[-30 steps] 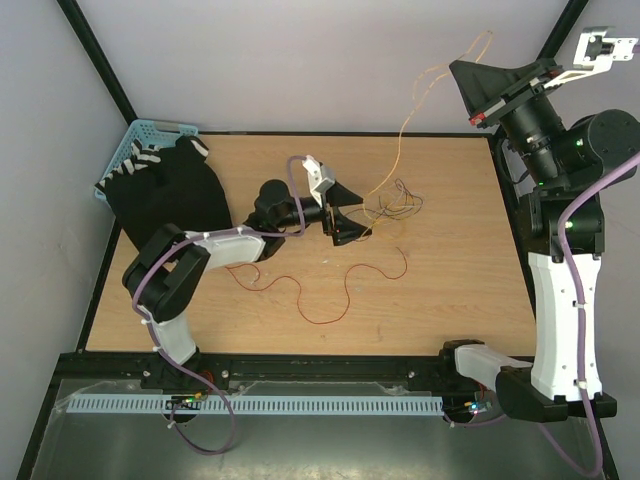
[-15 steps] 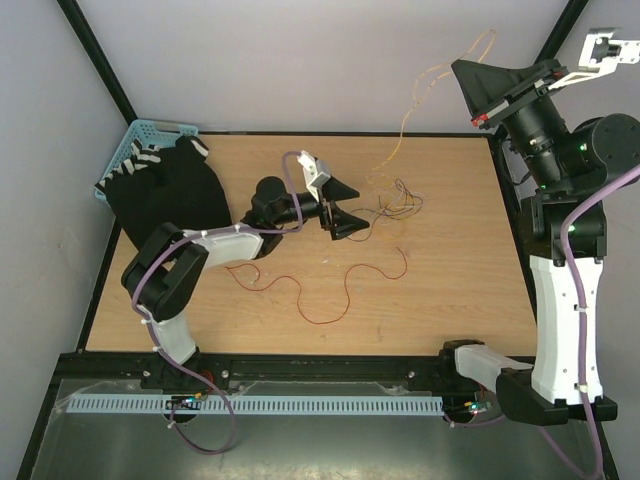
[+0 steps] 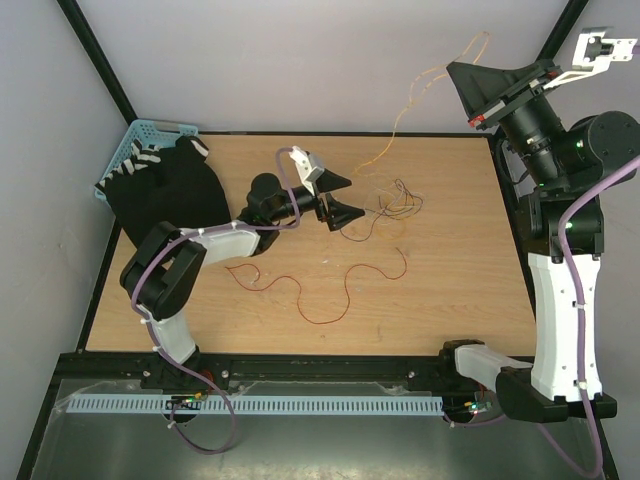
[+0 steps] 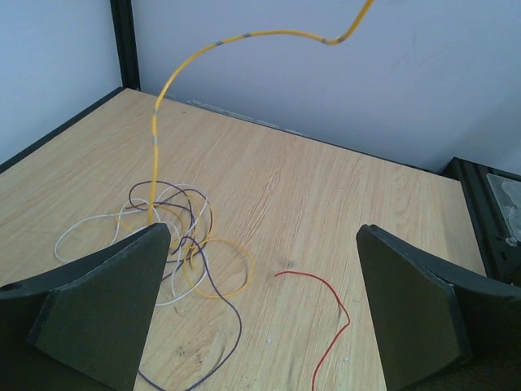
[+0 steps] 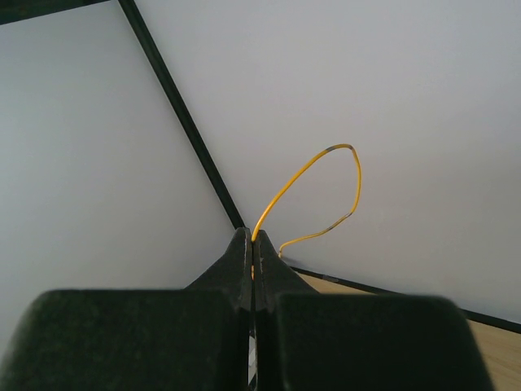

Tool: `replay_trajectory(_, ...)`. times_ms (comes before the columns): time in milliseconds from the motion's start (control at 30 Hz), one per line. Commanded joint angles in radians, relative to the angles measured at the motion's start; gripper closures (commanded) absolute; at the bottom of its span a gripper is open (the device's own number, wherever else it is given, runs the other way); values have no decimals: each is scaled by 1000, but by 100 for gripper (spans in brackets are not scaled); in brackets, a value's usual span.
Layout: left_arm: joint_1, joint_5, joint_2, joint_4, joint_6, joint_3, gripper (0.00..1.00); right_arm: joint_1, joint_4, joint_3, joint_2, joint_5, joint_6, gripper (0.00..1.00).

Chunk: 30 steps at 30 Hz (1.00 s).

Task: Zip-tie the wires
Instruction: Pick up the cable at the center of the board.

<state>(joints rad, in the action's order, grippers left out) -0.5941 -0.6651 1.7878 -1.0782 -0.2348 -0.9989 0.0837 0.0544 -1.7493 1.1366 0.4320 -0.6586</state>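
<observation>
The wires [image 3: 392, 205] lie in a loose tangle at the table's back middle; in the left wrist view the tangle [image 4: 175, 236] has yellow, white and purple strands. A separate red wire [image 3: 325, 285] curls nearer the front, and its end [image 4: 330, 305] shows between the left fingers. My left gripper [image 3: 345, 197] is open and empty, just left of the tangle, well above the wood [image 4: 260, 314]. My right gripper [image 3: 463, 85] is raised high at the back right, shut on a yellow wire [image 5: 313, 167] that hangs down to the tangle [image 4: 155, 138]. No zip tie shows.
A blue basket [image 3: 150, 132] with a black cloth [image 3: 172, 192] draped from it sits at the back left corner. Black frame posts [image 3: 95, 55] stand at both back corners. The right arm's base column [image 3: 560, 300] rises along the table's right edge.
My left gripper has moved back toward the far wall and lifted slightly, its fingers now pointing right at the tangle. The right gripper has stayed raised with the yellow wire.
</observation>
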Motion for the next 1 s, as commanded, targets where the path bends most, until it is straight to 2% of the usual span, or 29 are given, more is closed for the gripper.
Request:
replay_trajectory(0, 10, 14, -8, -15, 34, 14, 1, -1, -46, 6, -5, 18, -16, 100)
replay_trajectory(267, -14, 28, 40, -14, 28, 19, 2, -1, -59, 14, -13, 18, -24, 100)
replay_trajectory(400, -30, -14, 50, -15, 2, 7, 2, -1, -57, 17, -15, 16, -18, 100)
replay_trajectory(700, -35, -97, 7, -25, -74, 28, 2, -1, -58, 33, -24, 14, -20, 100)
replay_trajectory(967, -32, -73, -14, -25, -51, 61, 2, 0, -56, 36, -33, 14, -18, 100)
